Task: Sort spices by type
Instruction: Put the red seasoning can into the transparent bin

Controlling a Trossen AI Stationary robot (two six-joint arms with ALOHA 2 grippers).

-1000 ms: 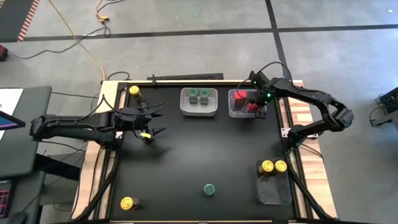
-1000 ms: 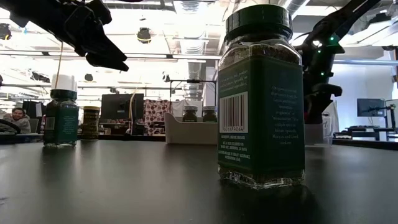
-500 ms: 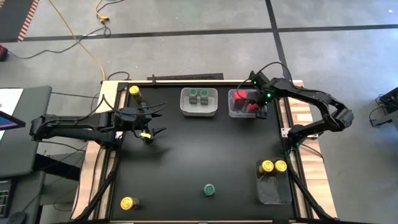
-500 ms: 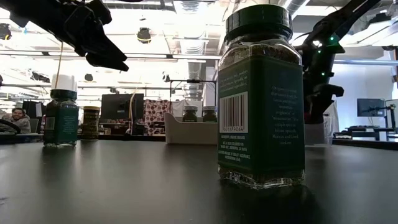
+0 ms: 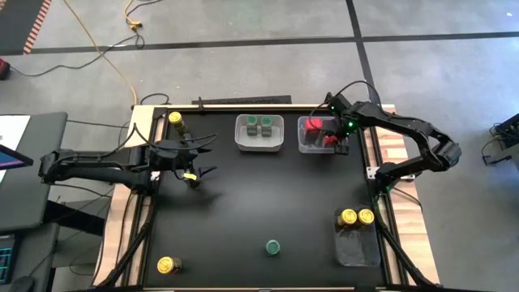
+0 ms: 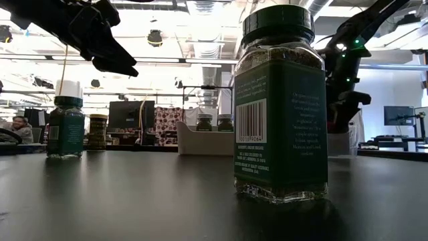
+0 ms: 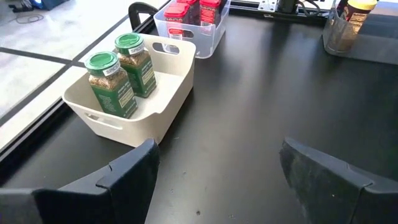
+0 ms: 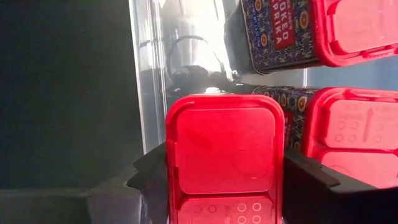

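My right gripper (image 5: 331, 139) reaches down into the clear bin (image 5: 306, 147) at the table's far right and is shut on a red-lidded spice tin (image 8: 224, 143). Two more red tins (image 8: 348, 124) stand beside it in the bin. Two green-lidded jars (image 7: 121, 71) stand in the white bin (image 5: 259, 144). One green jar (image 5: 273, 247) stands alone near the front edge. Yellow-lidded jars stand at the front left (image 5: 168, 264) and the far left (image 5: 175, 119). My left gripper (image 5: 197, 164) hovers open over the table's left part, holding nothing. My right gripper pinches the red tin between its two fingers (image 8: 146, 177), one on each of two opposite sides (image 8: 171, 168) just below the lid. The fingers come from above, pointing steeply down. The tin stands upright inside the bin; whether its bottom rests on the bin floor is hidden.
A second clear bin (image 5: 357, 243) at the front right holds two yellow-lidded jars (image 5: 357, 217). The other two bins line the far edge. Bare black tabletop (image 5: 259, 195) lies in the middle. In the low view the lone green jar (image 6: 281, 100) fills the foreground.
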